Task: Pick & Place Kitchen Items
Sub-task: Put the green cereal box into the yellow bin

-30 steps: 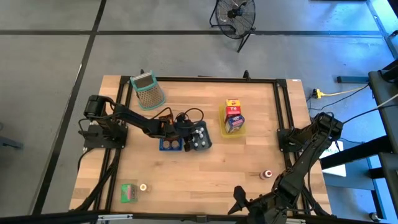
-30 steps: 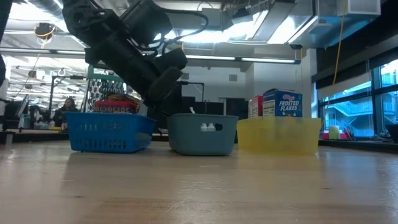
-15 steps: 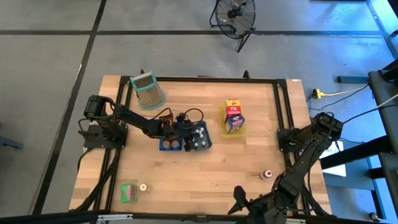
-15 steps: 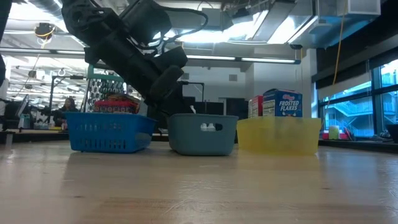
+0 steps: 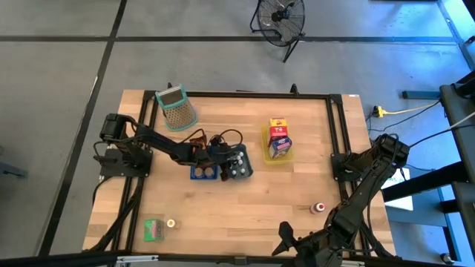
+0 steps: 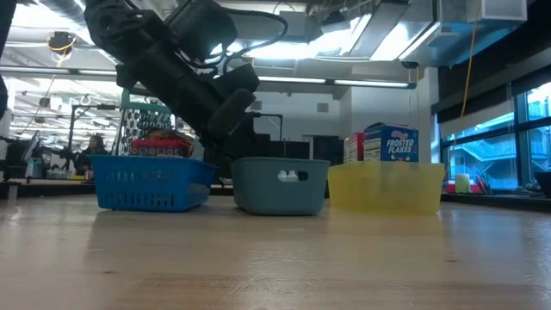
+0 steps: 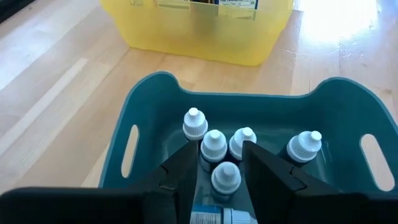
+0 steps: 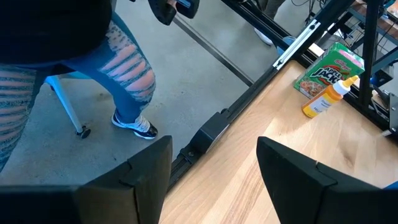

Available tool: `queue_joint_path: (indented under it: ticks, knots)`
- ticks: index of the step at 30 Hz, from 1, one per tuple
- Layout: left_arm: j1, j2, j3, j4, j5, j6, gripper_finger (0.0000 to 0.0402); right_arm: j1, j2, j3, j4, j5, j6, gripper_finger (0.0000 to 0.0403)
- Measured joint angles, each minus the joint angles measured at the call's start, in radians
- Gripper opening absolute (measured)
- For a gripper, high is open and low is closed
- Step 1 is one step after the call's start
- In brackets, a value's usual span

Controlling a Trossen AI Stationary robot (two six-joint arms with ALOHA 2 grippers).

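Note:
My left gripper (image 7: 219, 163) reaches into the grey-blue tray (image 5: 239, 165), which holds several small white-capped bottles (image 7: 214, 142). Its fingers stand apart on either side of one bottle (image 7: 225, 177) there. The yellow tray (image 5: 278, 145) beyond it holds little red and blue cartons (image 5: 279, 138). A green carton (image 5: 154, 230) and a small yellow bottle (image 8: 324, 101) rest on the table's near left part. A small jar (image 5: 319, 208) stands at the near right. My right gripper (image 8: 214, 149) hangs open over the table's near edge, with nothing between its fingers. My left gripper comes slanting down from the table's left, one finger (image 7: 184, 169) on each side of a bottle's white cap (image 7: 225, 177). The bottle sits inside the grey-blue tray. Whether the fingers touch it I cannot tell.
A blue tray (image 5: 202, 172) stands right beside the grey-blue one, under my left arm. A green-rimmed box grater (image 5: 176, 108) is at the far left. Bare wood lies in the table's middle and near part. A person's legs (image 8: 118, 74) show on the floor beyond the near edge.

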Motion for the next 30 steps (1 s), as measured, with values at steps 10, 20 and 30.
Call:
queue_joint_path:
  ticks: [10,20,30]
  knots:
    - [0.0,-0.055,0.037,-0.007,-0.007,0.042,0.0122,0.0,0.0,0.0,0.0,0.0,0.0,0.0236]
    - [-0.062,-0.26,0.037,-0.088,-0.025,0.094,0.0119,-0.002,0.0,-0.001,-0.034,0.019,0.0,0.0236]
    - [-0.289,-0.509,0.037,-0.151,-0.03,0.183,0.0118,-0.013,0.0,-0.001,-0.035,0.082,0.032,0.0236]
